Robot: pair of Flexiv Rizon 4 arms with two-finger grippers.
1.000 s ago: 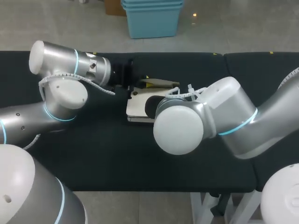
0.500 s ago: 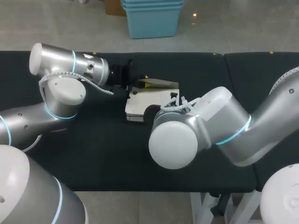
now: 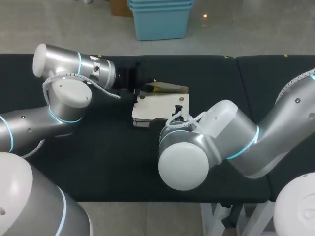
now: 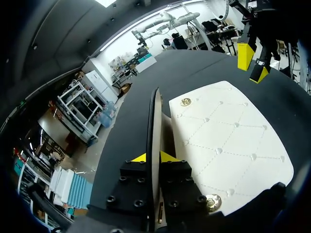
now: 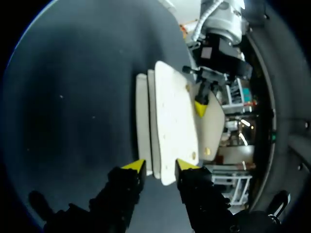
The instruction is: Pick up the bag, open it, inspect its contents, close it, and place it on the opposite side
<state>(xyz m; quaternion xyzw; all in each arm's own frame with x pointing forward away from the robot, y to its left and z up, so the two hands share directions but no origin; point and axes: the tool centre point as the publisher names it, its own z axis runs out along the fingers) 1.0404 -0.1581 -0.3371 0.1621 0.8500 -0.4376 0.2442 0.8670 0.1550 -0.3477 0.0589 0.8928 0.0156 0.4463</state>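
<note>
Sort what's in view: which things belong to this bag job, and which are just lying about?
Job: white bag; left tool, shut on its raised flap; right tool, open, straddling its edge.
Just there: the black table.

Our right gripper (image 5: 160, 166) holds its two yellow-tipped fingers spread. The near end of a cream bag (image 5: 172, 111) lies just ahead of them, lined up with the gap. We cannot tell whether either tip touches it. The bag rests flat in layers on the dark table (image 5: 73, 97). Further ahead, our left gripper (image 5: 200, 109) comes down with a yellow tip on the bag's flap (image 5: 213, 127), which spreads out beyond our right-hand finger.
</note>
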